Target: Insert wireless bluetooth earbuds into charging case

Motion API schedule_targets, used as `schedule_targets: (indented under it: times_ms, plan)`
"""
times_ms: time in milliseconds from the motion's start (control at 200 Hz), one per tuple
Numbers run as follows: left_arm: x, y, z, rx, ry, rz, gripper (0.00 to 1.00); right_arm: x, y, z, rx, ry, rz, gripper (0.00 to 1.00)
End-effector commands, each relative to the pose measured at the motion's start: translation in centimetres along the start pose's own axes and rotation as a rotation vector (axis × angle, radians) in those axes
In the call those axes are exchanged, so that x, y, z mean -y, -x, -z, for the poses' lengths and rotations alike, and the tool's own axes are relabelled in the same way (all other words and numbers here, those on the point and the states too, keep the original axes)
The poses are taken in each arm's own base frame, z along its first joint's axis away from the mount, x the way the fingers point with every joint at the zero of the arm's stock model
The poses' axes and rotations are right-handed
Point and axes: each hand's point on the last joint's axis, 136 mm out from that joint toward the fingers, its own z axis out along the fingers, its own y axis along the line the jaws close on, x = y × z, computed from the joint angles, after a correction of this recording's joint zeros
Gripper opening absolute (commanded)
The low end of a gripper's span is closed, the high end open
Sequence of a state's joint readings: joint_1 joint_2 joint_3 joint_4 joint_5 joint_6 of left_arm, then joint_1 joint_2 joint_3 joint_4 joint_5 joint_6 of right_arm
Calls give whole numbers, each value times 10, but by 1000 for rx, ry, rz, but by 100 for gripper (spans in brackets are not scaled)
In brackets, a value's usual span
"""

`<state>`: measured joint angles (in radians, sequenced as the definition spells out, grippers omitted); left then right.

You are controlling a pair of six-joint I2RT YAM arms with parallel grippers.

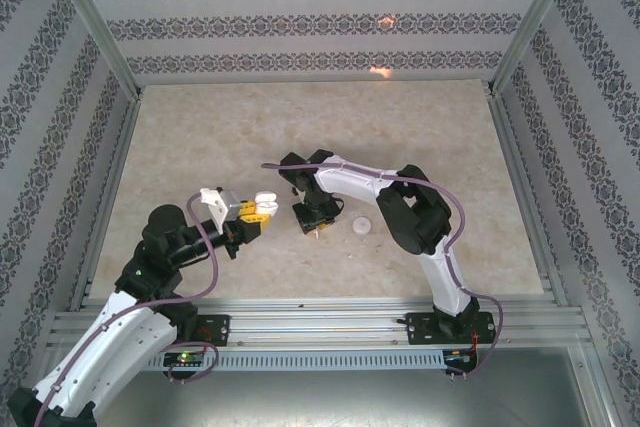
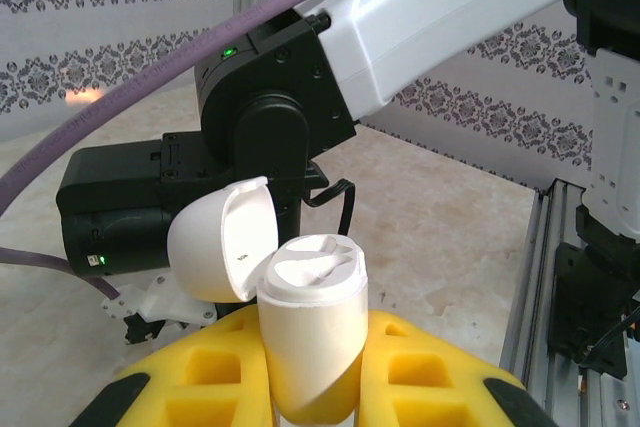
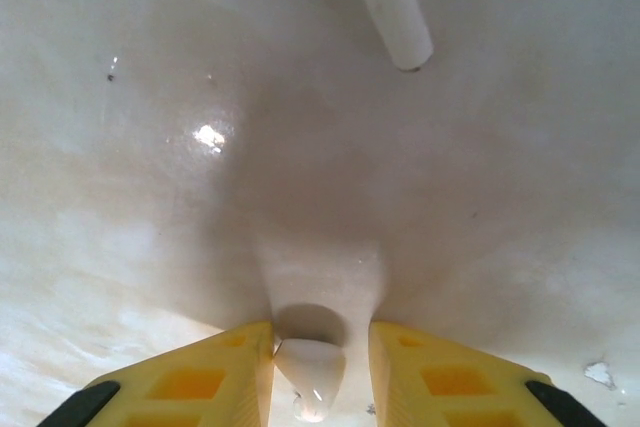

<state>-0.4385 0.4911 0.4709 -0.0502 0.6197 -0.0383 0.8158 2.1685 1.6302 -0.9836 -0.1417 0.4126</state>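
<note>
Insp. notes, current state:

1. L gripper (image 1: 262, 209): raised over the table (image 1: 220, 127), left of centre, fingers pointing toward the R arm. Yellow fingers (image 2: 215, 372) are clamped on the case (image 2: 312, 342), one on each side. Case stands roughly upright, tilted slightly.
2. Case lid (image 2: 222, 242): open, swung back to the left on its hinge. Interior moulding visible from the L wrist cam; sockets look unoccupied, but the view is partial.
3. R gripper (image 1: 312, 225): just right of the L gripper, pointing down at the table, close to the case but not touching it. Jaws narrow, part open around one earbud (image 3: 310, 372), not yet gripping it. Earbud is still on the surface, w/ its shadow on the table beside it.
4. Second earbud (image 3: 385, 2): lying loose on the table ahead of the R gripper; white stem w/ dark patch; well apart from the fingers.
5. Small white item (image 1: 361, 226): on the table just right of the R gripper. Too small to identify from the top cam.
</note>
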Motion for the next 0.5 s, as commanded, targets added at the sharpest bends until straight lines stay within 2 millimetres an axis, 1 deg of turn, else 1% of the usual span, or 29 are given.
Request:
schedule_targets:
  times_ms: [0,105,195,285,400,495]
  plan:
    - [2,3,2,9,0,3,0,3,-12,-14,-61,-52,18,28]
    - [0,2,0,22,3,11,0,0,-12,-10,-54,-46,23,22]
    - [-1,7,-2,56,3,17,0,-3,-11,-4,-39,-31,27,17]
    - [-3,10,-6,76,-2,16,0,-5,-9,7,-11,-21,30,17]
    - [-3,10,-13,67,-24,15,0,-6,-4,22,39,-16,39,16]
    - [0,11,-16,71,-56,-11,0,-1,1,33,78,-28,46,16]
